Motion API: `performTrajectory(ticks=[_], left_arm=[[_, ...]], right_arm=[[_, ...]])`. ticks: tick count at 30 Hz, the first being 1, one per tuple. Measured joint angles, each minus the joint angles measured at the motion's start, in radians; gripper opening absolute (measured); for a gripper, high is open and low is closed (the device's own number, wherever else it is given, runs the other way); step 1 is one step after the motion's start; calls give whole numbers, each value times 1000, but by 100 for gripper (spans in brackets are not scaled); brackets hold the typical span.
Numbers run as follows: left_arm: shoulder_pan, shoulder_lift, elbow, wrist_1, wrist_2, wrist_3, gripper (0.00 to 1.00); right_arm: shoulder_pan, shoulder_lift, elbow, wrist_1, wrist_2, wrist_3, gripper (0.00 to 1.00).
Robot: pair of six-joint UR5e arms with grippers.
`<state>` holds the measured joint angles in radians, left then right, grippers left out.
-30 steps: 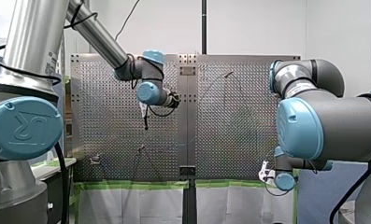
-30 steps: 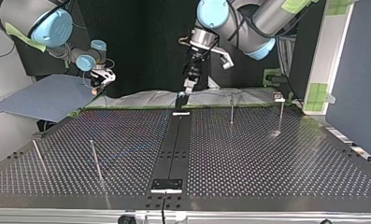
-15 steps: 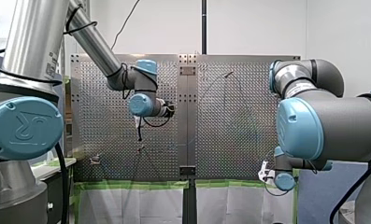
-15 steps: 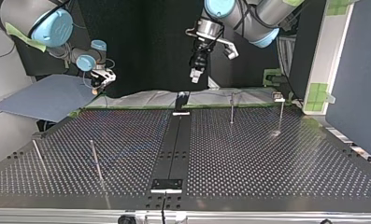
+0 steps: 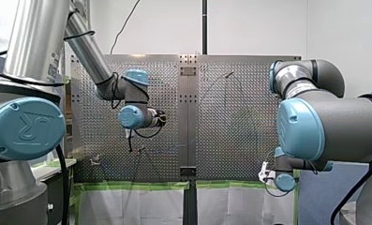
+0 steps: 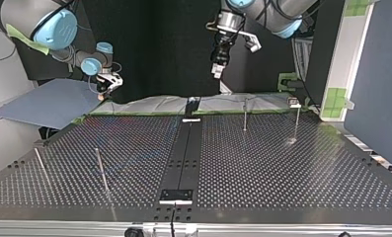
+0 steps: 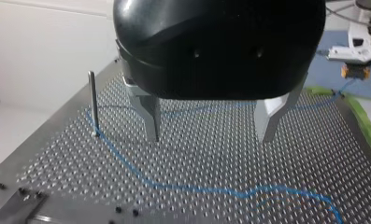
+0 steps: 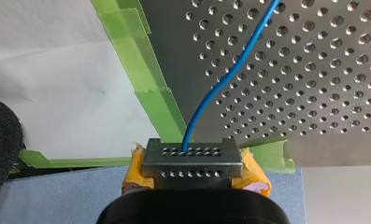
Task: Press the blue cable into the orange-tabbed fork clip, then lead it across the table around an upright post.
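Front view: my left gripper (image 5: pixel 130 142) is hanging fingers-down over the perforated table (image 5: pixel 221 117), at the view's left. My right gripper (image 5: pixel 266 174) is sitting low, off the table's near edge at the view's right. The cable is too faint here to trace.

Top view: my left gripper (image 6: pixel 216 72) is hovering well above the table's far edge. My right gripper (image 6: pixel 103 91) is waiting beyond the far corner at the view's left.

Left wrist view: the metal fingers (image 7: pixel 150 116) are standing apart and holding nothing. The blue cable (image 7: pixel 122 158) is lying slack on the table below them. Its long axis is running from the foot of an upright post (image 7: pixel 93 100) diagonally beneath the fingers. A farther strand is leading off to my right gripper (image 7: pixel 356 70).

Right wrist view: my right gripper (image 8: pixel 192 158), with yellow pads (image 8: pixel 136 170), is clamping the cable's end. The cable is running ahead over the table edge.

Judgement: my left arm is nearer the slack, so the coming grasp is calling for a descent with the fingers straddling that diagonal.
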<state>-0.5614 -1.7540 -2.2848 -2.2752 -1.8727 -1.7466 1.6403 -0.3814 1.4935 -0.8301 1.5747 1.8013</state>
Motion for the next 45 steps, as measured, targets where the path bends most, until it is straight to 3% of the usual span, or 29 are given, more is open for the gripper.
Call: performTrajectory(ticks=[8, 19, 45], left_arm=[[24, -1, -70, 70, -25, 2, 100], [51, -1, -158, 158, -6, 3, 100], [53, -1, -167, 166, 0, 3, 100]], right_arm=[[0, 0, 0, 1, -1, 1, 0], [-2, 0, 0, 6, -2, -2, 0], [-1, 0, 0, 8, -2, -3, 0]])
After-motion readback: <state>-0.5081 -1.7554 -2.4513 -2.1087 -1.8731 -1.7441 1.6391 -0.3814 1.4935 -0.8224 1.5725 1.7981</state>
